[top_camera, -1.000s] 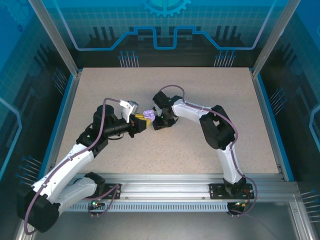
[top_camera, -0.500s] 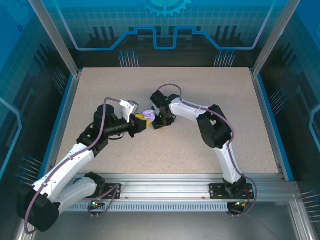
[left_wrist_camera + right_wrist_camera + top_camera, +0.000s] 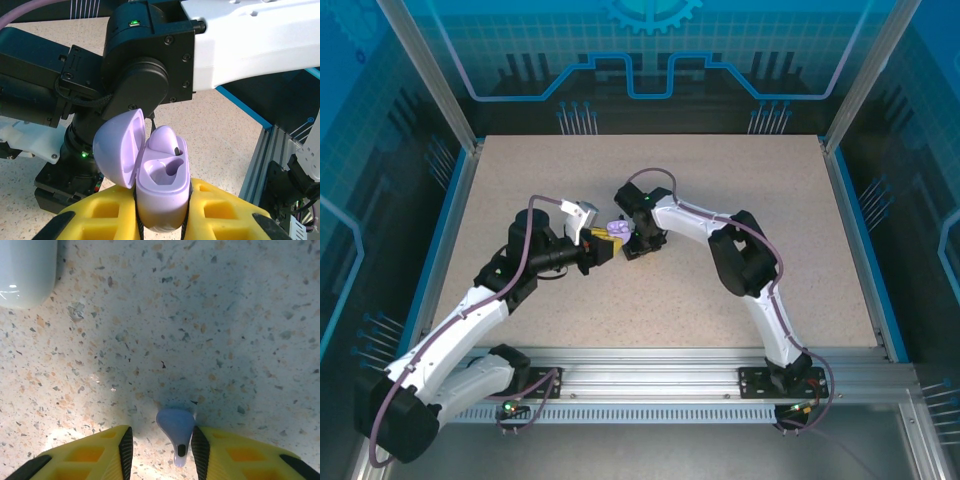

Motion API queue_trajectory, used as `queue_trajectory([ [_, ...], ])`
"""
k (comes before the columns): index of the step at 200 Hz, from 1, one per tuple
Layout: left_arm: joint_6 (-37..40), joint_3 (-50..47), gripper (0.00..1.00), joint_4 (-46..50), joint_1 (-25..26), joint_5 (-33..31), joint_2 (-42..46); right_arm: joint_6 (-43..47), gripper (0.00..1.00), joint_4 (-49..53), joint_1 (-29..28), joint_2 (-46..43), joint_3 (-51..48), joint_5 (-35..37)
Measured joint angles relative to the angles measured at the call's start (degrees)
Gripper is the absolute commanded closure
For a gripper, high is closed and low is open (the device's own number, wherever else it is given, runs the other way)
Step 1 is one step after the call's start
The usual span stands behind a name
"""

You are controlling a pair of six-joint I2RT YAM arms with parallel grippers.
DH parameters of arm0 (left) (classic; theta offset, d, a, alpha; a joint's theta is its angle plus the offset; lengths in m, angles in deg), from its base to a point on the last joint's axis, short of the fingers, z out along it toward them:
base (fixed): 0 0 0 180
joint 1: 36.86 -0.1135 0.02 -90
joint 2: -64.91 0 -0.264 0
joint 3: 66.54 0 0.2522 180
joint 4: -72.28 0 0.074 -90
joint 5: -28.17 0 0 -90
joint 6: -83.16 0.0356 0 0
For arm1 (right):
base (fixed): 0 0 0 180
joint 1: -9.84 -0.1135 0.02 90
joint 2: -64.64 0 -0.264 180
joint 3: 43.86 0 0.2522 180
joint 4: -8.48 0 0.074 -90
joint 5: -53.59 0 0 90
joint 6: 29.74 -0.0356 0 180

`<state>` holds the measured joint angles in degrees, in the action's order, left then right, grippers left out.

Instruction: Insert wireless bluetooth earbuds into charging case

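Pale rounded object (image 3: 25, 270) cropped at corner; charging case (image 3: 614, 229) tiny overhead.

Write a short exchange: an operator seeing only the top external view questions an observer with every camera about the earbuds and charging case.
Operator: Is anything inside the charging case yet?
Observer: The left wrist view shows the left gripper clamping the open charging case, one earbud seated, its other socket empty.
Operator: Where is the second earbud?
Observer: The right wrist view shows it between the right gripper's open fingers, stem toward the camera, apparently resting on the table.
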<state>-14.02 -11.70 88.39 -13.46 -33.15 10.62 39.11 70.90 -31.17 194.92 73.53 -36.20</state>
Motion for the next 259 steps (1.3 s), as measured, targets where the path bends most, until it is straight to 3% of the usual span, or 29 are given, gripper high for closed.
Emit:
queue_trajectory([
  [126, 0.0, 0.0, 0.81, 0.09, 0.0, 0.0, 0.02, 0.63, 0.59, 0.74, -0.63, 1.14, 2.25, 3.61],
  [259, 0.0, 0.0, 0.81, 0.42, -0.26, -0.46, 0.76, 1.7, 0.68, 2.49, -1.84, 2.86, 4.85, 7.65],
])
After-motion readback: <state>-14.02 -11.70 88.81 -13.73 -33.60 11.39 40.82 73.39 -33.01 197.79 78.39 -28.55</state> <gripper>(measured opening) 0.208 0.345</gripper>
